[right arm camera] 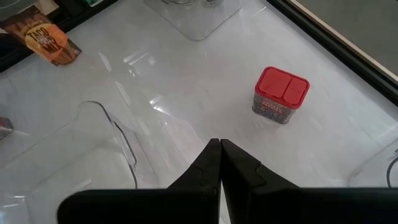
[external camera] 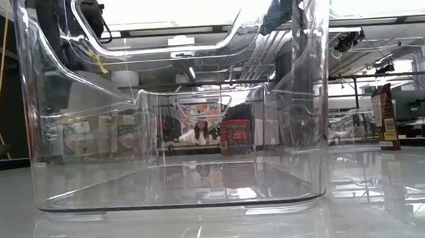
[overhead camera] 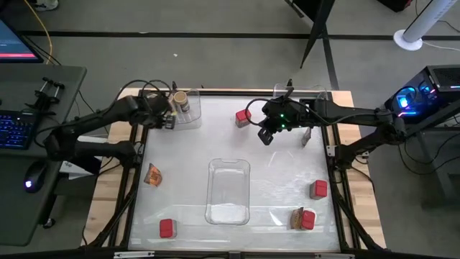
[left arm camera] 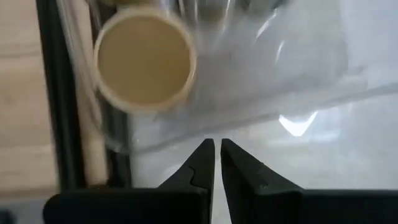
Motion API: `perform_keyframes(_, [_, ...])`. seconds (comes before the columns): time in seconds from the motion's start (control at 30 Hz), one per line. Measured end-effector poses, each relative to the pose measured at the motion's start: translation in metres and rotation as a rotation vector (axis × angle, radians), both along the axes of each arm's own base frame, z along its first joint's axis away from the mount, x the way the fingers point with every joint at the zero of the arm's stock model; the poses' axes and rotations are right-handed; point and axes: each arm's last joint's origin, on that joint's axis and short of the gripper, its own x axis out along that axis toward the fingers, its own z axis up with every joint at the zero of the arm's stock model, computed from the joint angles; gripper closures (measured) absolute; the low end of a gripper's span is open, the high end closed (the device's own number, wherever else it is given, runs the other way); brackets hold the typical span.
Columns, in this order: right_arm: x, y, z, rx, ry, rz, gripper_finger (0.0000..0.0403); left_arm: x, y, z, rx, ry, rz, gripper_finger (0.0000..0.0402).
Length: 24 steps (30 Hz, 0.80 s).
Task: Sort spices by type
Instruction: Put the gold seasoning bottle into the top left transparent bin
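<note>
On far-left packet [right arm camera: 46,40]: "TACO MIX"; red container [right arm camera: 281,94] label unreadable.

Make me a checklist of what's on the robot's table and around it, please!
Surface: white glossy table top, wooden edges showing at both sides.
Job's things: four red containers; a tan-lidded jar in the far-left clear tray; foil packets.
Clutter: empty clear tray in the middle; another clear tray at the far right.
Grippers: left gripper shut, empty, beside the jar's tray; right gripper shut, empty, above the table near the far red container.
Cables: yellow cable on the floor.
Surroundings: keyboard, mouse, lit computer case.
</note>
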Motion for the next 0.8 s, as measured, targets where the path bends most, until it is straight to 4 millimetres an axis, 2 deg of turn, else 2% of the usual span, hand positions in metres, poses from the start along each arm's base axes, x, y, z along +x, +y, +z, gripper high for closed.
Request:
perform_keyframes(0.3, [0.0,0.0,0.0,0.003,-0.001,0.002,0.0402,-0.003,0.002,-0.01,0.061,0.041,0.067,0.0401])
perform_keyframes(0.57, [0.0,0.0,0.0,0.004,-0.001,0.003,0.0402,-0.008,0.006,-0.035,0.043,0.031,0.126,0.0402])
perform_keyframes(0.8, [0.0,0.0,0.0,0.004,-0.004,0.004,0.0402,-0.006,0.01,-0.035,0.119,0.028,0.132,0.0401])
